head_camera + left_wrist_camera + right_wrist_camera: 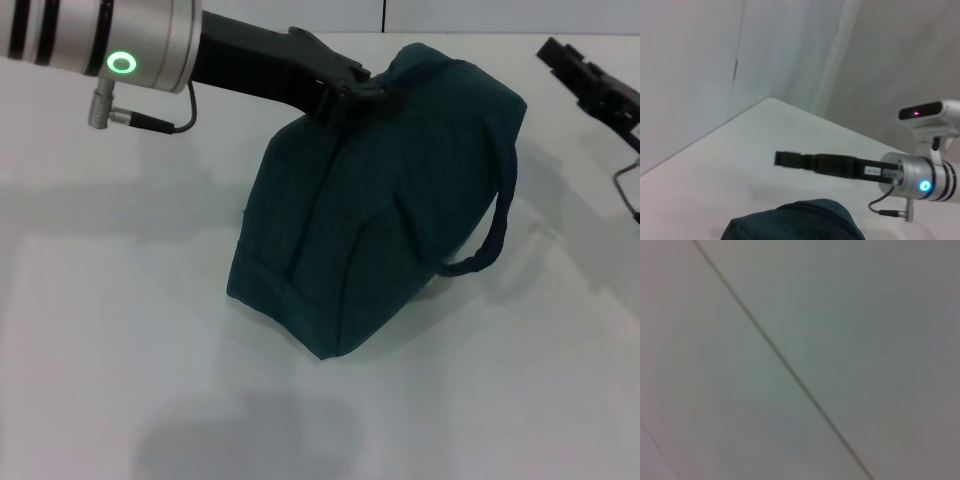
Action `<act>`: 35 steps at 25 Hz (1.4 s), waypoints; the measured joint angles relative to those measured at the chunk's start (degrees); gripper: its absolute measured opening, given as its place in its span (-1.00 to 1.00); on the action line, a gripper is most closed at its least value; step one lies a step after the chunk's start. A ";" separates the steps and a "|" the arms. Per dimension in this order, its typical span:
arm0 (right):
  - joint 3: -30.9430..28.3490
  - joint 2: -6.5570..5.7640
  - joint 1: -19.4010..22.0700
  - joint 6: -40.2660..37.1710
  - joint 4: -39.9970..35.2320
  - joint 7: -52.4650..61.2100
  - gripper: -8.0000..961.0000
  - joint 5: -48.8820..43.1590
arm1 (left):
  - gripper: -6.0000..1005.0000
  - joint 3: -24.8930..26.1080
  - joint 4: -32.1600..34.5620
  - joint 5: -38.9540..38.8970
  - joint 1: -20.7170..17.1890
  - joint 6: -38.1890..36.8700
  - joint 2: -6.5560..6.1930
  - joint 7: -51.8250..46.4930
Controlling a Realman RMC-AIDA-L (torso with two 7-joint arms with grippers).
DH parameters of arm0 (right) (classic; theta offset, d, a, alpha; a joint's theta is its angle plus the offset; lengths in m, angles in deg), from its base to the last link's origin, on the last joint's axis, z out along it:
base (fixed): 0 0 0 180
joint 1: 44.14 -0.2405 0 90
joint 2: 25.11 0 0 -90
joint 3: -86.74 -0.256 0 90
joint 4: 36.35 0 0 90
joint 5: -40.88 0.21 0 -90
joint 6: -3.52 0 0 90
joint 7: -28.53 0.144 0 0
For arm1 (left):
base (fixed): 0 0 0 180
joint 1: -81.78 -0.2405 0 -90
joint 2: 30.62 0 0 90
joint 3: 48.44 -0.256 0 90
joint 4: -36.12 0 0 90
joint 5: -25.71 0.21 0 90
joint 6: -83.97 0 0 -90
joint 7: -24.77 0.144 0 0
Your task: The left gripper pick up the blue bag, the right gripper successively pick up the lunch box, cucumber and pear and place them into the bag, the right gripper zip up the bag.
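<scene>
The blue bag [370, 220] rests tilted on the white table [120, 330], its top closed and one loop handle [492, 245] hanging off its right side. My left gripper [360, 92] reaches in from the upper left and is shut on the top of the bag. The bag's top [795, 220] also shows at the edge of the left wrist view. My right gripper [585, 80] hovers apart from the bag at the far right; the left wrist view shows this right gripper [785, 159] stretched out over the table. The lunch box, cucumber and pear are out of view.
The table's far edge [480, 30] meets a pale wall behind the bag. A cable [628, 190] dangles under the right arm. The right wrist view holds only a pale surface crossed by a dark seam [785, 370].
</scene>
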 joint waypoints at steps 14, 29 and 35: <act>-3.54 -0.93 5.68 -7.16 0.76 -2.70 0.76 -0.48 | -0.59 2.06 0.00 -5.16 -3.23 1.11 -0.05 2.53; -3.43 -7.73 5.83 -29.67 -1.79 -7.95 0.82 -14.03 | 0.60 15.79 5.11 -20.63 -14.68 -10.16 -0.39 15.68; -3.48 -10.75 6.04 -36.99 -4.96 -10.88 0.82 -25.66 | 0.73 17.59 1.24 -16.83 -23.94 -12.56 -0.85 27.53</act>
